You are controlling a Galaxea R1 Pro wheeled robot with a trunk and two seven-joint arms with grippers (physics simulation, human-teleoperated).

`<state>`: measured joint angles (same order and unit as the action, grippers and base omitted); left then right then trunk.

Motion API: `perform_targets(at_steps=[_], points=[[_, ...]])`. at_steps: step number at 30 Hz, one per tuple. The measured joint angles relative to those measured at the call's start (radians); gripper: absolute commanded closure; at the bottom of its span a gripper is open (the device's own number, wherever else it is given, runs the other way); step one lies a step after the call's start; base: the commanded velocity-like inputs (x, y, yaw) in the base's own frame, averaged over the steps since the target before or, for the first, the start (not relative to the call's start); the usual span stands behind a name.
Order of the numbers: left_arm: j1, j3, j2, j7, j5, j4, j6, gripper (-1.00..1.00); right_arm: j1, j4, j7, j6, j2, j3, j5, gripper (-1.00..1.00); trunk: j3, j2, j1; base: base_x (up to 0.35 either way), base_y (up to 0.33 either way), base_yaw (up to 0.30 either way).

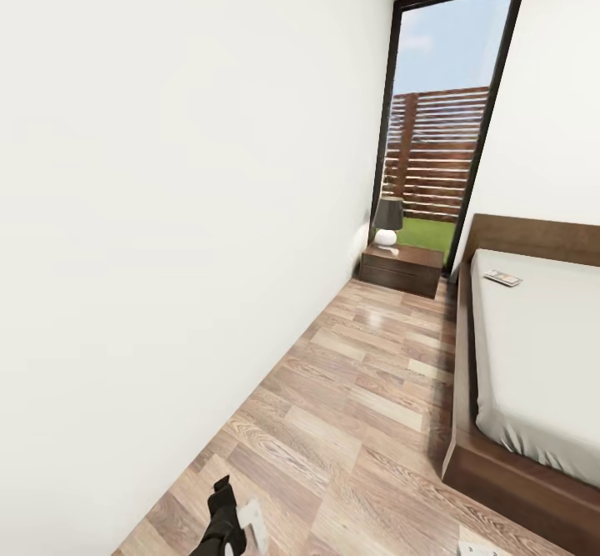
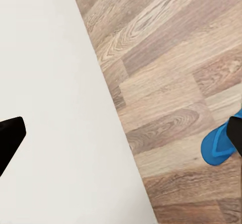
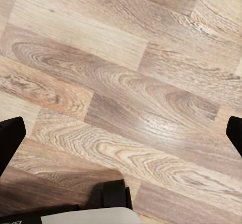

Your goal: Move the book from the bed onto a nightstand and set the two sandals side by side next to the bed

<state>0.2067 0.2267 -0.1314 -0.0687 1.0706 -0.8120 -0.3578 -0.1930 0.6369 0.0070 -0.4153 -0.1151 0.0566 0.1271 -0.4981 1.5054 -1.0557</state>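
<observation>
A narrow wood-plank floor (image 1: 358, 423) runs between white wall (image 1: 167, 206) and bed (image 1: 542, 356); the book (image 1: 502, 278) lies near the headboard, nightstand (image 1: 402, 268) beyond. One sandal (image 2: 218, 144) rests on the floor. Both hands (image 2: 121, 133) (image 3: 121, 136) spread apart, empty.

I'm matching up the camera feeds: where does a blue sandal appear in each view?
Head view: no sandal in the picture.
Left wrist view: blue sandal at the right edge, flat on the floor.
Right wrist view: none in the picture.
Shared landmark: wood-plank floor.
</observation>
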Motion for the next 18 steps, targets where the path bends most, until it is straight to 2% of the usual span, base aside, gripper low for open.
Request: perform_targets(at_steps=[2, 7, 18], points=[[0.0, 0.0, -0.004, 0.01, -0.023, 0.001, 0.009, -1.0, 0.0, 0.0, 0.0, 0.0, 0.0, 0.0, 0.0, -1.0, 0.0, 0.0, 0.0, 0.0, 0.0, 0.0], [0.0, 0.0, -0.02, 0.014, -0.051, 0.026, 0.017, -1.0, 0.0, 0.001, 0.0, 0.0, 0.0, 0.0, 0.0, -1.0, 0.0, 0.0, 0.0, 0.0, 0.0, 0.0], [0.001, 0.0, -0.017, 0.028, -0.051, 0.064, 0.045, -1.0, 0.0, 0.001, 0.0, 0.0, 0.0, 0.0, 0.0, -1.0, 0.0, 0.0, 0.0, 0.0, 0.0, 0.0]])
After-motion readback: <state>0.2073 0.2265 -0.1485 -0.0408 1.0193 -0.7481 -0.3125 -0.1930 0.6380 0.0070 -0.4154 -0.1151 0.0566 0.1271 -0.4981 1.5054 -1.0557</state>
